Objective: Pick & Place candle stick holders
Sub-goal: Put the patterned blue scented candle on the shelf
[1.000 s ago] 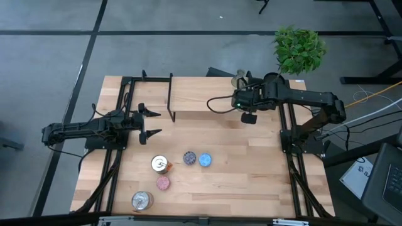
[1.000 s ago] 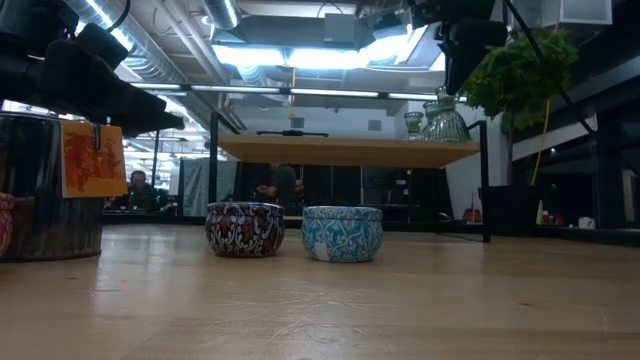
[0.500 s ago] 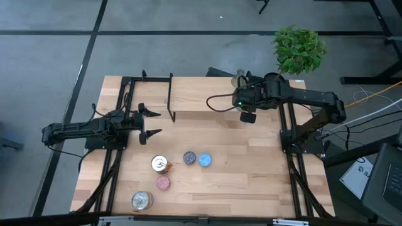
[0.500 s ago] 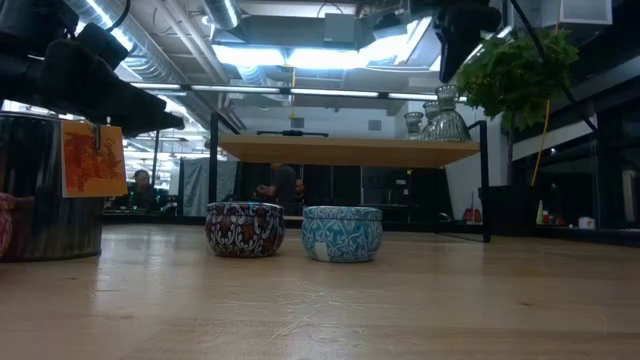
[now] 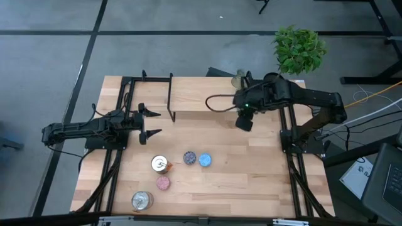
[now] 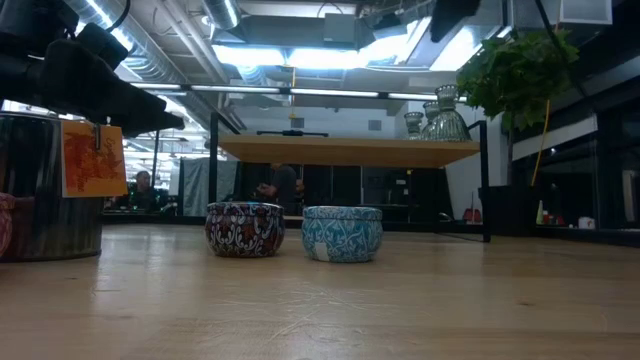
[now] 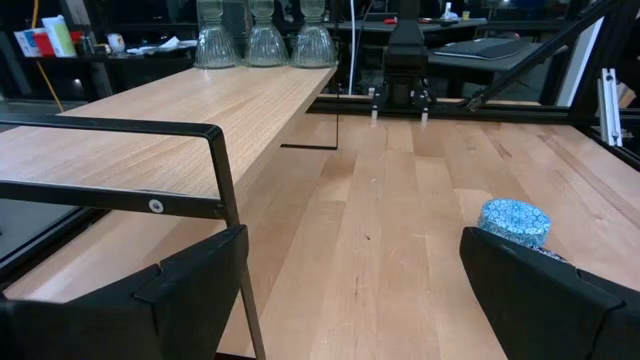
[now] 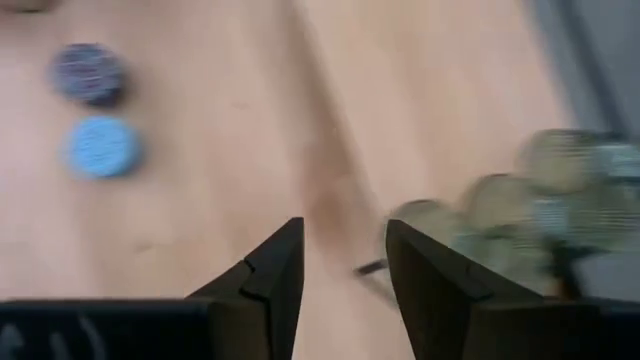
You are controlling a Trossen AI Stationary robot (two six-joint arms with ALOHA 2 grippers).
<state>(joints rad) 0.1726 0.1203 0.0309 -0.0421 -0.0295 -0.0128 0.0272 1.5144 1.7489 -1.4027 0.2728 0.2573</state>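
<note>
Three pale green glass holders (image 7: 260,40) stand on the far right end of a raised wooden shelf (image 5: 207,94); they also show in the low view (image 6: 440,115). On the table stand a purple-speckled holder (image 5: 190,157), a blue one (image 5: 205,160), a pink one (image 5: 162,182) and two silvery ones (image 5: 160,164) (image 5: 142,201). My right gripper (image 5: 244,120) is open and empty, high over the shelf's near edge, and points down (image 8: 345,270). My left gripper (image 5: 151,122) is open and empty at the table's left (image 7: 350,290).
A potted green plant (image 5: 299,47) stands on the table's far right corner. The shelf's black frame (image 5: 171,97) stands just ahead of my left gripper. Bare wood lies right of the blue holder (image 6: 342,232) and at the near right.
My right gripper has risen, leaving the top of the low view, and has drawn a little away from the glass holders toward the table's near edge. The holders have stayed in place.
</note>
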